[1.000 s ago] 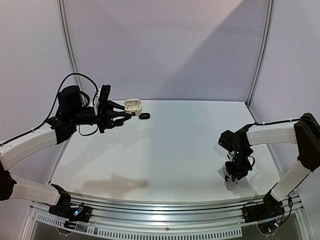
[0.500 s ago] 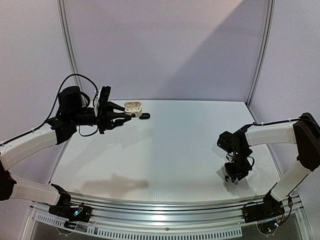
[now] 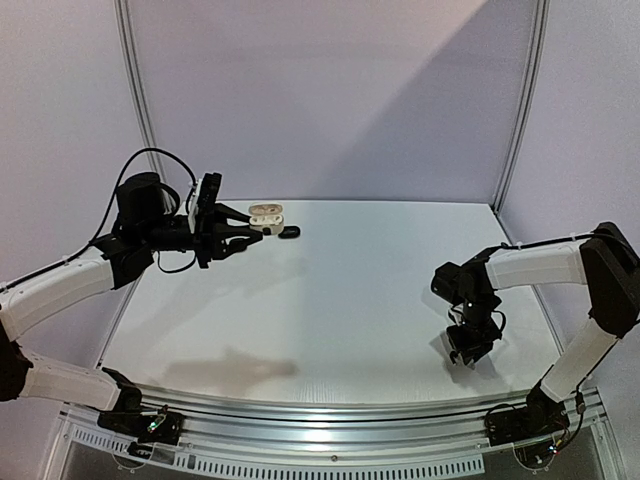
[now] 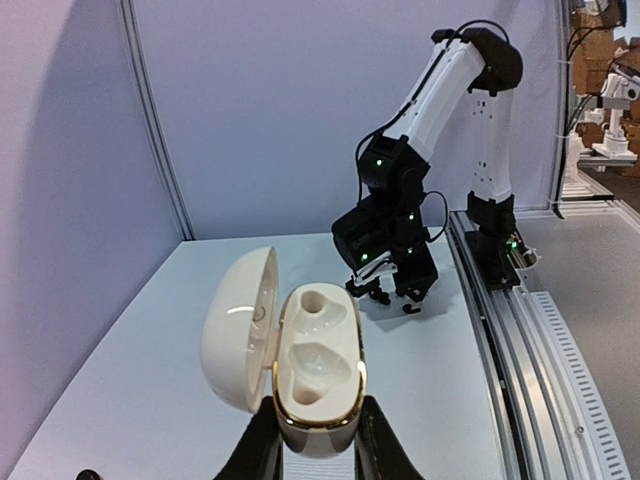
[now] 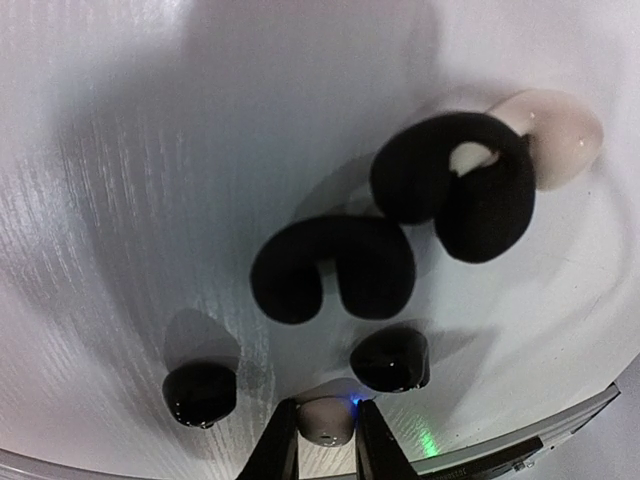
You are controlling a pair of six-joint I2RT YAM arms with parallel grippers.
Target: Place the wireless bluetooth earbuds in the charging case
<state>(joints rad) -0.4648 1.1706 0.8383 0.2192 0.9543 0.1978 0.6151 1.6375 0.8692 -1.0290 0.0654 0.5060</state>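
Left pincer (image 4: 318, 447) clamps the base of the open white charging case (image 4: 318, 360), whose lid stands hinged aside above its fingers. Right pincer (image 5: 326, 440) pinches a whitish earbud (image 5: 325, 418) between its tips; black earbuds (image 5: 390, 360) lie just beyond them.

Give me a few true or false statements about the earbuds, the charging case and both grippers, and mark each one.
1. The left gripper holds a cream oval charging case with a gold rim, its lid open. True.
2. Both wells of that case already hold earbuds. False: both are empty.
3. A small whitish earbud sits between the fingers of the right gripper. True.
4. Every earbud lying near the right gripper is white. False: most are small black earbuds, lying on the white table.
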